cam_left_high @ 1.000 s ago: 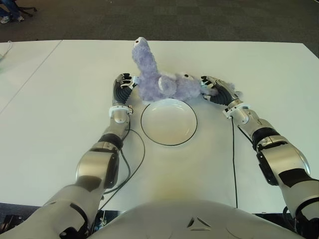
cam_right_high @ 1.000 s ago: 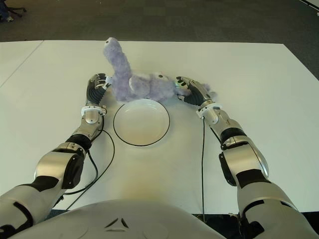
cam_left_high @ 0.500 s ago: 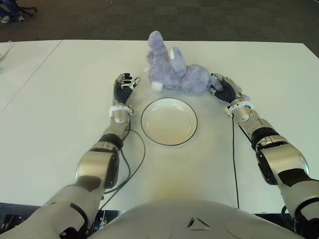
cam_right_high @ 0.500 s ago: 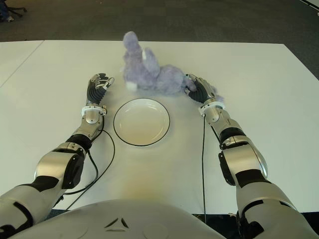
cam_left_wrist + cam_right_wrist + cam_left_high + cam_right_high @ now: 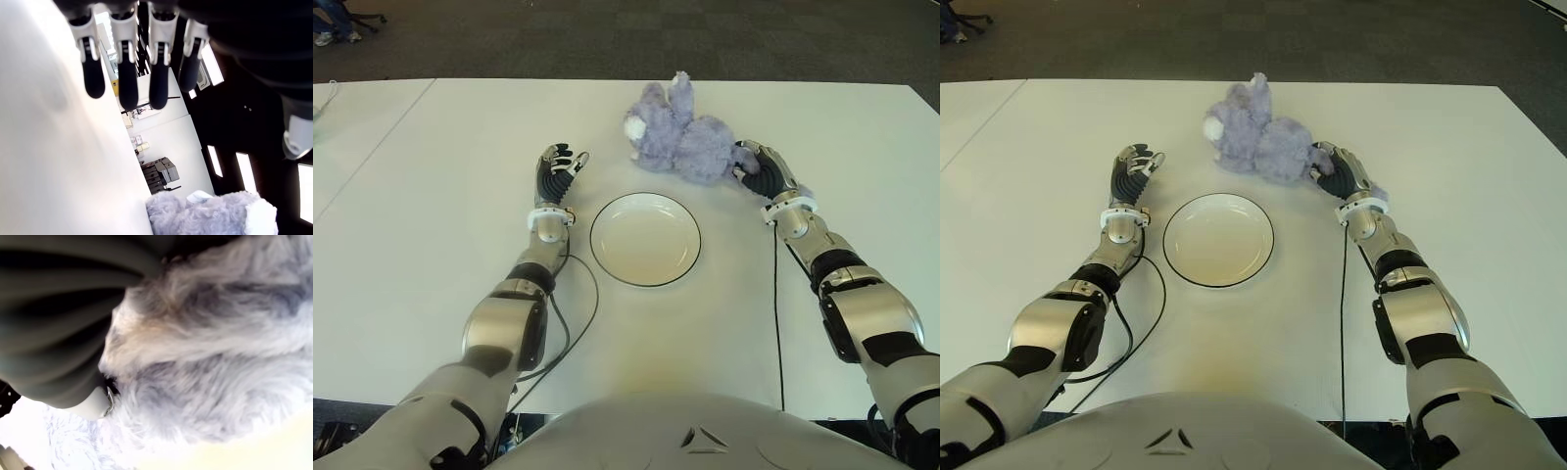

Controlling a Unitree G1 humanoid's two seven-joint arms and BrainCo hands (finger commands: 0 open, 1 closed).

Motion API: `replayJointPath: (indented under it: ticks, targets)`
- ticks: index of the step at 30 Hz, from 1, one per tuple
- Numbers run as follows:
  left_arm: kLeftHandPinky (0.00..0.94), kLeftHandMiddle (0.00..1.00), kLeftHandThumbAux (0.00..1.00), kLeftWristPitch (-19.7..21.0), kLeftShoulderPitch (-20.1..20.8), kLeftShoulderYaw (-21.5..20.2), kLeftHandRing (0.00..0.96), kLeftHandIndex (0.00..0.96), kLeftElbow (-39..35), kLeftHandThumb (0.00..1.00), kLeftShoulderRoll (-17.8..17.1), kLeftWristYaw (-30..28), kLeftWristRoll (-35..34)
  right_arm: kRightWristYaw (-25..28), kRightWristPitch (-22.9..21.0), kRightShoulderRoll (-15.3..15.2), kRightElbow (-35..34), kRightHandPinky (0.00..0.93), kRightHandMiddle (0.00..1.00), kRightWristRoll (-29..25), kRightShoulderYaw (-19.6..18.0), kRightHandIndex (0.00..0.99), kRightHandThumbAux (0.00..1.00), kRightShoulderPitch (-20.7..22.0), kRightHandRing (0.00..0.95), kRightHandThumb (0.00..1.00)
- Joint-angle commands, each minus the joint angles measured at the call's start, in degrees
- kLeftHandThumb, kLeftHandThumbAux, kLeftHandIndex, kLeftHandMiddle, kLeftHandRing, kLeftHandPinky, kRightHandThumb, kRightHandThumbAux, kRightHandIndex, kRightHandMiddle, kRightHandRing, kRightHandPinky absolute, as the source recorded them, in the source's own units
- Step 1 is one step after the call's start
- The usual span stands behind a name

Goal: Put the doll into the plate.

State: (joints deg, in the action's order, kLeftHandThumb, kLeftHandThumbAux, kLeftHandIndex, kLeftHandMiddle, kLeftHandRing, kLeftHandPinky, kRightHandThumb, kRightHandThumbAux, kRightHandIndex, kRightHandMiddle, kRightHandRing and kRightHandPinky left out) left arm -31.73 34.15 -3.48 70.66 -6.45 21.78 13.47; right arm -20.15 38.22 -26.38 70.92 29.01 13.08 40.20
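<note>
So, status for you:
doll: upper centre, outside the plate
right hand: closed on its fur
left hand: fingers wide, empty
left: you still move it in

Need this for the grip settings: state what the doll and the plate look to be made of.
Doll: soft plush with long, shaggy lavender-grey pile and a white patch; the right wrist view shows loose fibres pressed against the right hand, which grips it.

Plate: smooth, glossy white with a thin dark rim line, so probably glazed ceramic, though melamine would look the same.
</note>
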Motion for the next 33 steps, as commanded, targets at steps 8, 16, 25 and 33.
replayJointPath:
  ticks: [8,16,25,33]
  targets:
    - [0.322,0.314,0.479,8.3,-10.5,0.6,0.318,0.251,7.5,0.000,4.6,-1.9,0.1,-0.7,-0.2,-1.4,-1.8,0.834,0.861,-1.6,-1.8,0.439,0.719,-1.5,0.860,0.700]
    - [0.296,0.310,0.486,7.3,-10.8,0.3,0.312,0.251,7.4,0.000,4.5,-1.6,-0.1,-1.1,0.8,-1.3,-2.8,0.835,0.859,-2.3,-2.5,0.439,0.719,-1.9,0.859,0.700]
    - [0.289,0.304,0.485,7.7,-10.8,0.4,0.301,0.256,7.4,0.000,4.5,-0.9,0.1,-8.9,4.8,-1.2,-22.1,0.859,0.871,3.2,-1.1,0.437,0.723,-8.7,0.873,0.695]
    - [0.291,0.314,0.503,9.0,-10.7,0.6,0.311,0.269,7.6,0.000,4.4,-1.1,0.4,-11.5,6.1,-1.0,-32.6,0.866,0.879,5.9,-1.4,0.436,0.726,-13.1,0.883,0.690]
